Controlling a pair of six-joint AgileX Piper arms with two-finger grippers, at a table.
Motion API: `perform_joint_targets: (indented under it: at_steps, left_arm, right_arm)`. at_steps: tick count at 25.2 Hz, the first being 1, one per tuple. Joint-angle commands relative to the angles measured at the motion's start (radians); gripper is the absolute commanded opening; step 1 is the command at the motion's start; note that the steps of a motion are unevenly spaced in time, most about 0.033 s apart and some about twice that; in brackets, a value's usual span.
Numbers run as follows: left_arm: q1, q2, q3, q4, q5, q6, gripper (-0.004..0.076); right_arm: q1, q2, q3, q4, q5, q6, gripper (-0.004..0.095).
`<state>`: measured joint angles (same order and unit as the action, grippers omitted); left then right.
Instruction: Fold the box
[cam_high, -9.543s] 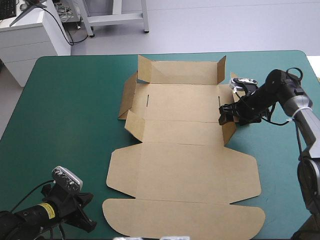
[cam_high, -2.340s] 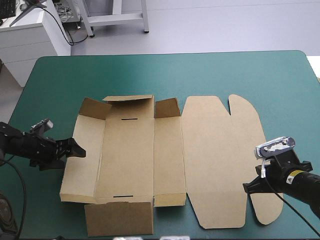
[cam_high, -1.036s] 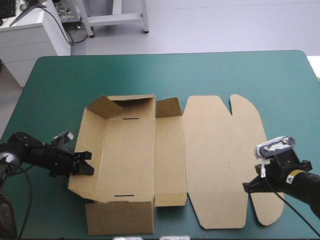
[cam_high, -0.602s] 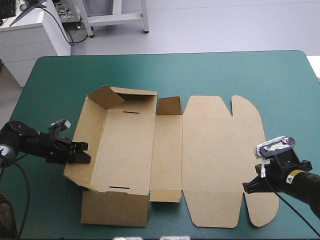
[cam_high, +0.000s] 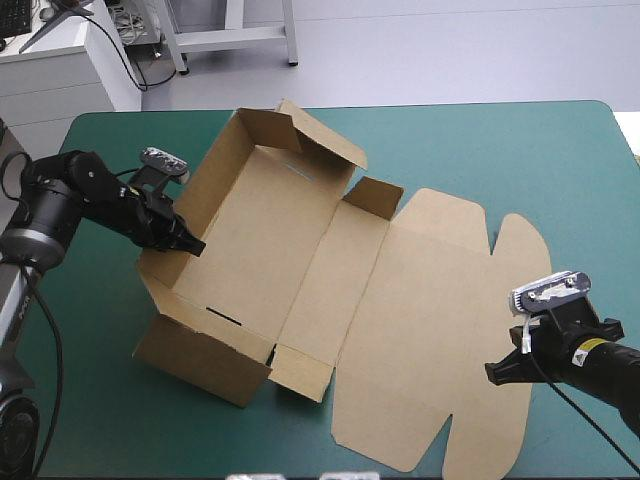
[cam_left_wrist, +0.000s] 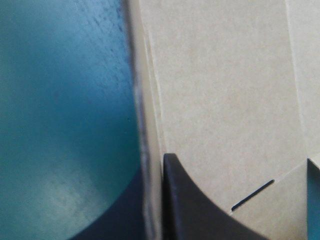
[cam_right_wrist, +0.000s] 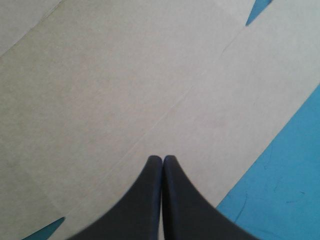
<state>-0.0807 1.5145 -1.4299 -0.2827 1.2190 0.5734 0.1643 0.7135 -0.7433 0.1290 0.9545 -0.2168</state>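
Now the box (cam_high: 260, 240) lies turned at an angle on the left half of the worktop (cam_high: 480, 150), as an open tray. Its left long wall and its near short wall stand up, and at the far end the wall and its flaps are raised and lean inward. The lid (cam_high: 430, 330) lies flat on the teal-green cover and stretches toward the near right, and its rounded corner reaches far toward the near side.

The left hand (cam_high: 188, 243) is clenched on the top edge of the left long wall, towards its near end. One black finger (cam_left_wrist: 200, 215) is inside the tray, with the board between the two fingers. The right hand (cam_high: 492, 374) has its fingers pressed together in one point, over the right border of the lid. Whether it touches the board I cannot tell.

Bare cover is wide at the far right, and some is also left of the tray and at the near left corner.
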Motion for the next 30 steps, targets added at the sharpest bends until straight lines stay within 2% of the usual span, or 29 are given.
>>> perform_joint_targets:
  at_steps: [1, 3, 8, 14, 20, 24, 30]
  left_arm:
    - [-0.106, -0.014, -0.094, 0.137, -0.093, -0.003, -0.0008]
    - [-0.166, -0.005, -0.096, 0.235, -0.185, -0.022, -0.0008]
    - [-0.327, 0.032, -0.096, 0.474, -0.277, -0.034, -0.0008]
    - [-0.445, 0.035, -0.096, 0.660, -0.412, -0.081, -0.0008]
    - [-0.542, 0.036, -0.094, 0.774, -0.461, -0.097, -0.0008]
    - [-0.619, 0.036, -0.094, 0.931, -0.468, -0.172, -0.0008]
    - [-0.718, 0.036, -0.094, 1.133, -0.486, -0.189, -0.0008]
  right_arm:
    - [-0.005, -0.001, -0.064, 0.005, -0.053, -0.006, -0.0019]
    - [-0.005, -0.001, -0.098, 0.003, -0.053, 0.001, -0.0019]
    - [-0.005, -0.001, -0.148, -0.005, -0.047, 0.017, -0.0019]
    - [-0.005, -0.001, -0.150, -0.002, -0.038, 0.032, -0.0019]
    - [-0.005, -0.001, -0.154, -0.002, -0.051, 0.037, -0.0019]
    - [-0.005, -0.001, -0.154, -0.002, -0.051, 0.042, -0.0019]
    - [-0.005, -0.001, -0.154, -0.002, -0.051, 0.061, -0.0019]
